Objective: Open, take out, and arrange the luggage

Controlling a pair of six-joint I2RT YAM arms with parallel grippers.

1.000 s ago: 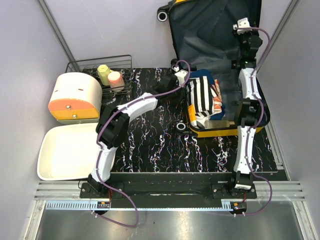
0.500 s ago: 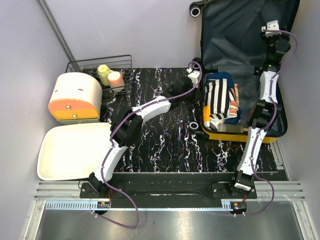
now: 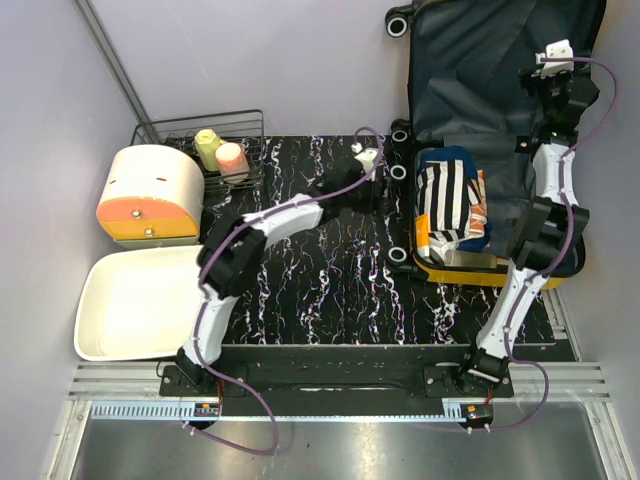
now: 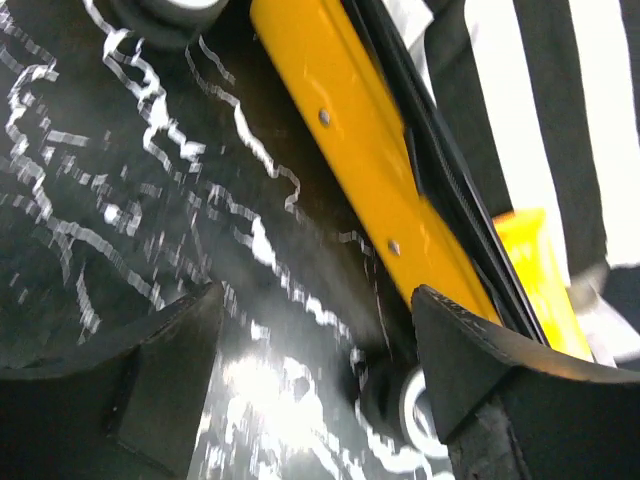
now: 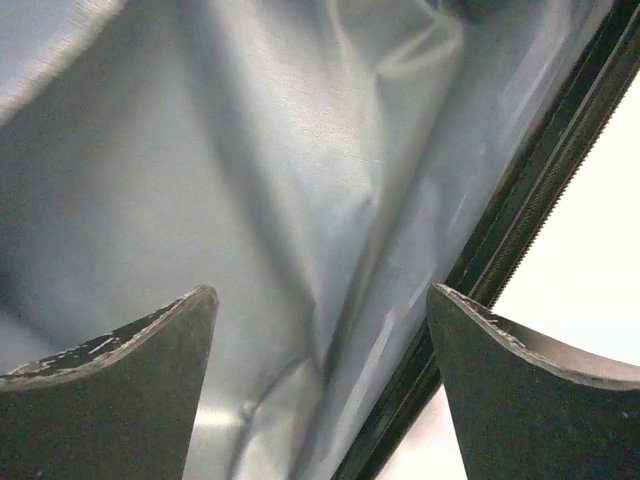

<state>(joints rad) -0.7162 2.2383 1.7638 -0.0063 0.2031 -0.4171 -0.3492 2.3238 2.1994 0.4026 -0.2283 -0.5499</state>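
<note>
the luggage (image 3: 470, 60) lies open at the overhead view's upper right, lid against the wall; left gripper (image 4: 315, 300) and right gripper (image 5: 320, 300) both gape empty, so best lift the left over the yellow rim and pinch a raised fold of the striped cloth (image 3: 445, 200).

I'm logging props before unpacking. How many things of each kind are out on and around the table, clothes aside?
Luggage: 1
White tray: 1
Cream-and-orange container: 1
Wire basket: 1
Cups: 2, one yellow-green, one pink
Total: 6
</note>
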